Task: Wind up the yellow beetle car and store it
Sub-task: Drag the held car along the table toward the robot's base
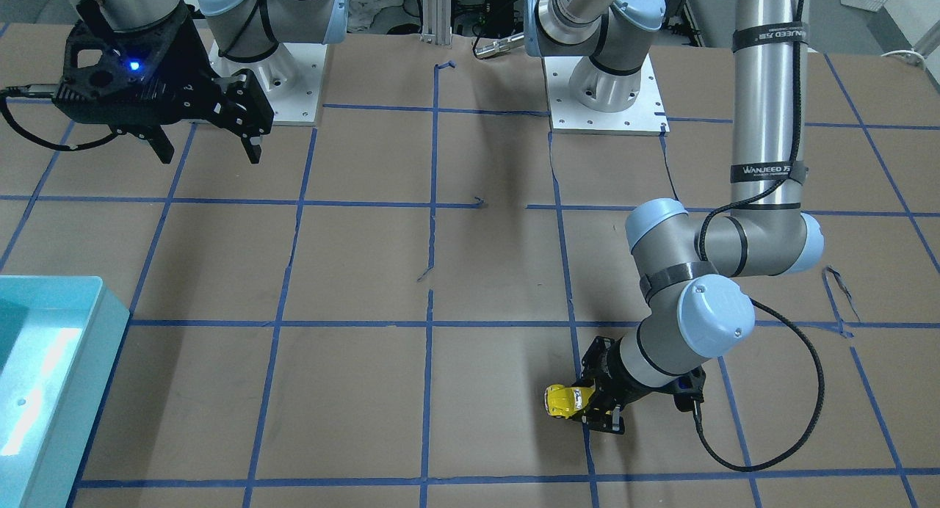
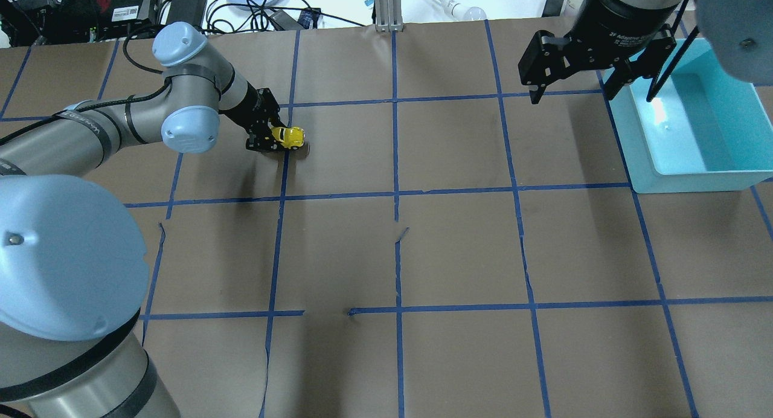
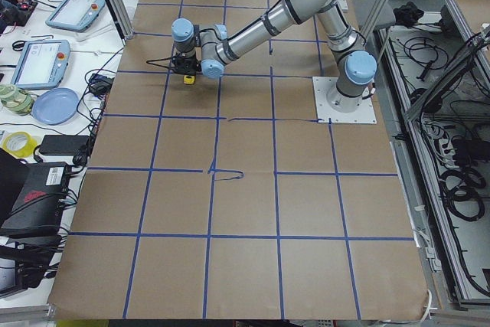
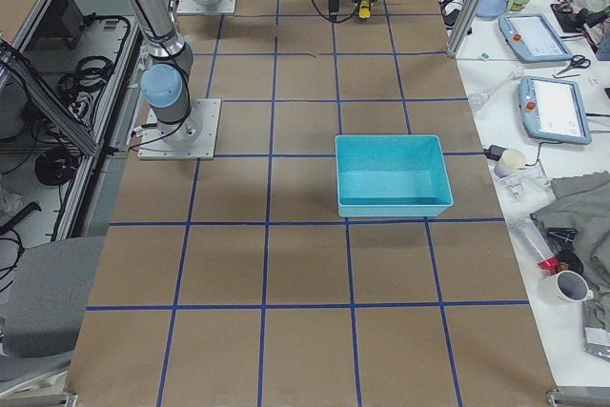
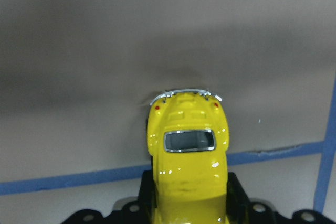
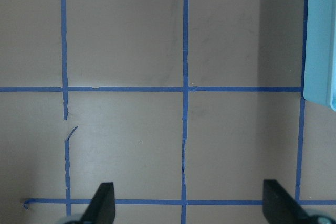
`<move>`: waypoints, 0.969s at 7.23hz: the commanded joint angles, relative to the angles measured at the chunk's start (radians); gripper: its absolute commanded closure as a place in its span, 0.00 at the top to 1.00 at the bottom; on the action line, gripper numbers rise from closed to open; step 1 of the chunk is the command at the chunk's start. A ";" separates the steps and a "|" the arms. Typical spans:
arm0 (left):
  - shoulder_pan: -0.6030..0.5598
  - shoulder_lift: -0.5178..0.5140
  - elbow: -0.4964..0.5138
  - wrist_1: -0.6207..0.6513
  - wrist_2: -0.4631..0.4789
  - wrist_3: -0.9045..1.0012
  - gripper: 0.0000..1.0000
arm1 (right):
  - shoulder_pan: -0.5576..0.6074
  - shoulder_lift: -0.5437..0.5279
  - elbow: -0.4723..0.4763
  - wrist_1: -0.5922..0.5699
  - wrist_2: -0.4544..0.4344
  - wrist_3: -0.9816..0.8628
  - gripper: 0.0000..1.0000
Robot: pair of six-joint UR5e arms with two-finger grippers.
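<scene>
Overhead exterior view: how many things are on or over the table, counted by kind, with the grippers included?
Toy car: 1, the yellow beetle car
Bin: 1, the teal bin
Grippers: 2, the left gripper closed on the car, the right gripper open beside the bin
Total: 4

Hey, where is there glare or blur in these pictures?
Overhead view: white glare inside the bin. Front-facing view: the same glare. Left wrist view: the car is sharp with small highlights, the table beyond it blurred. Right wrist view: sharp, no glare.
</scene>
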 commanded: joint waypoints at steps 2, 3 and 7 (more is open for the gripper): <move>0.056 -0.001 0.000 -0.011 0.004 0.067 0.00 | 0.000 0.000 0.000 -0.002 0.000 0.000 1.00; 0.079 0.005 0.000 -0.023 0.006 0.078 0.00 | -0.001 0.000 0.000 -0.002 0.002 0.001 1.00; 0.168 0.005 -0.005 -0.032 0.006 0.192 0.00 | 0.000 0.000 0.000 0.000 0.000 0.000 1.00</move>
